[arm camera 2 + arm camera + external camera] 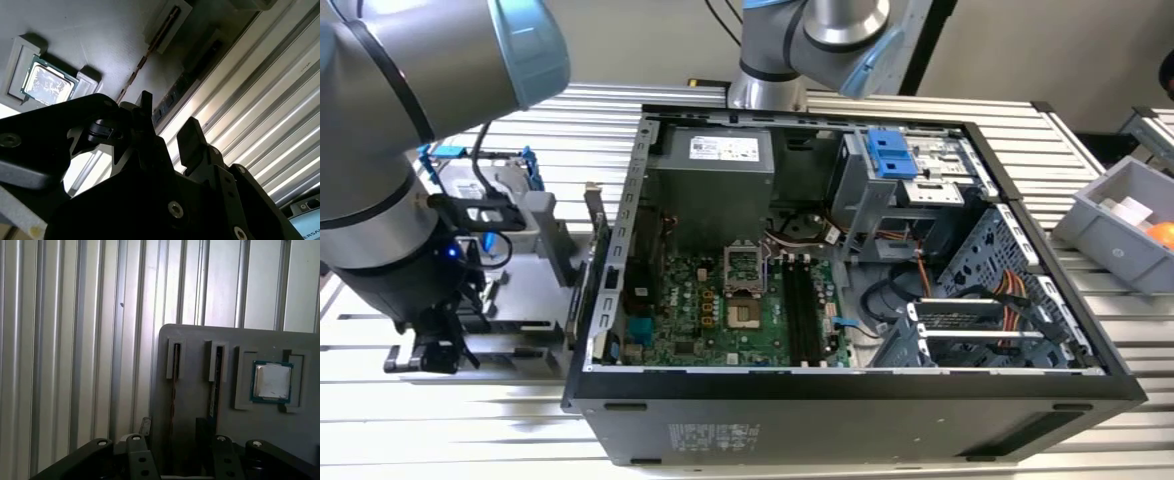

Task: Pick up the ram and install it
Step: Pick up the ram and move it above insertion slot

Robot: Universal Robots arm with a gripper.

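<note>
Two ram sticks stand on edge in slots of a grey holder (200, 337). The ram (173, 385) nearest the holder's edge, thin and dark, lines up with the gap of my gripper (173, 426) in both wrist views. The other stick (216, 382) stands beside it, toward the processor. My gripper (169, 120) is open, one black finger on each side of the ram (172, 95), apparently not touching it. In the exterior view my gripper (440, 345) hangs over the holder (534, 290), on that view's left, beside the computer case.
The open computer case (854, 390) shows a green motherboard with long black memory slots (807, 300). A square processor chip (272, 382) sits in the holder. A blue-framed drive (480, 170) stands behind the holder. A grey bin (1121, 225) is on the exterior view's right.
</note>
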